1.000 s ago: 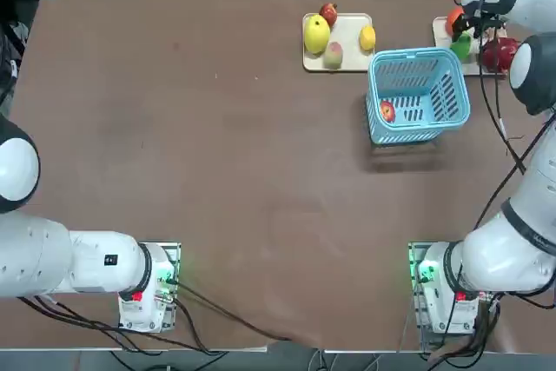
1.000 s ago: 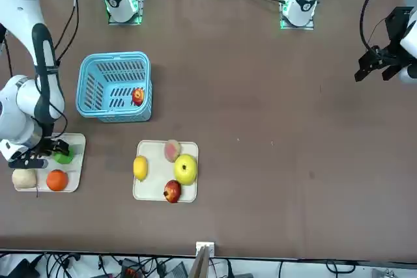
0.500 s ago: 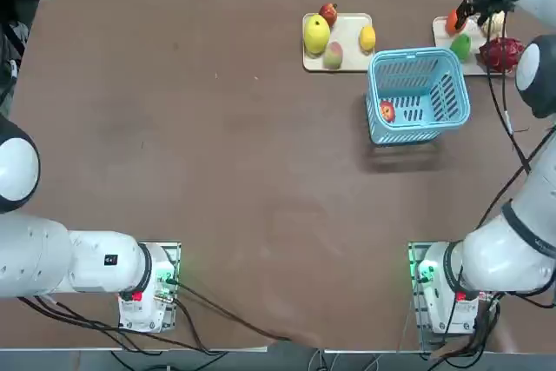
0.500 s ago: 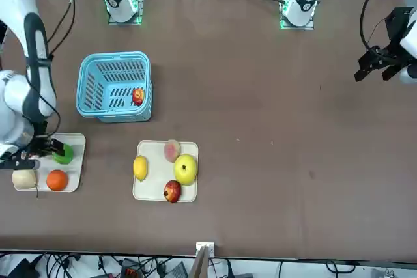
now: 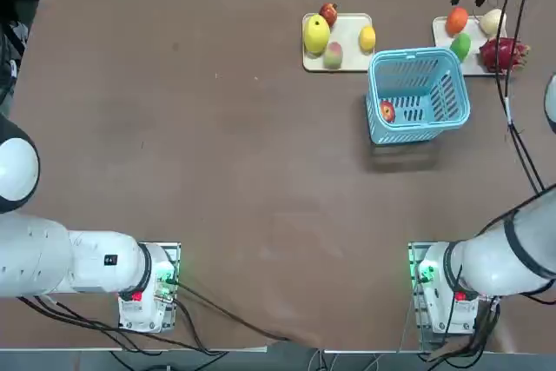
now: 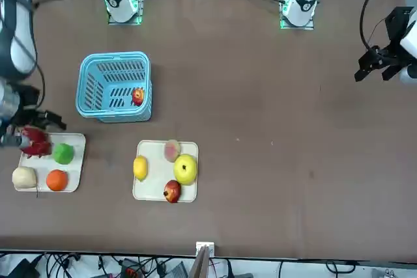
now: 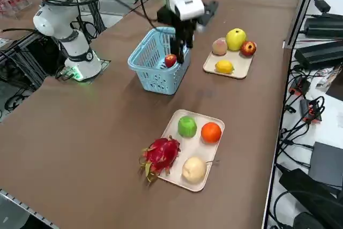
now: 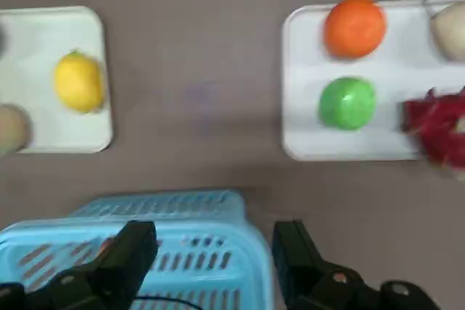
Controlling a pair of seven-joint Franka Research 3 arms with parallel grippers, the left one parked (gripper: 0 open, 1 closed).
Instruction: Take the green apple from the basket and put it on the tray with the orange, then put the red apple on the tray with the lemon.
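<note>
The green apple lies on the tray with the orange, beside the orange; the wrist view also shows this green apple and the orange. The red apple sits in a near corner of the light blue basket. The tray with the lemon holds the lemon. My right gripper hangs open and empty, high above the table, with the basket below it. In the right side view the gripper shows in front of the basket's far rim.
A red dragon fruit and a pale cream fruit share the orange's tray. On the lemon's tray lie a yellow apple, a dark red apple and a pinkish peach-like fruit. The table's far edge runs just behind both trays.
A second ago my gripper was down near the green apple on the orange's tray. It has since lifted up and away, leaving the apple on the tray.
</note>
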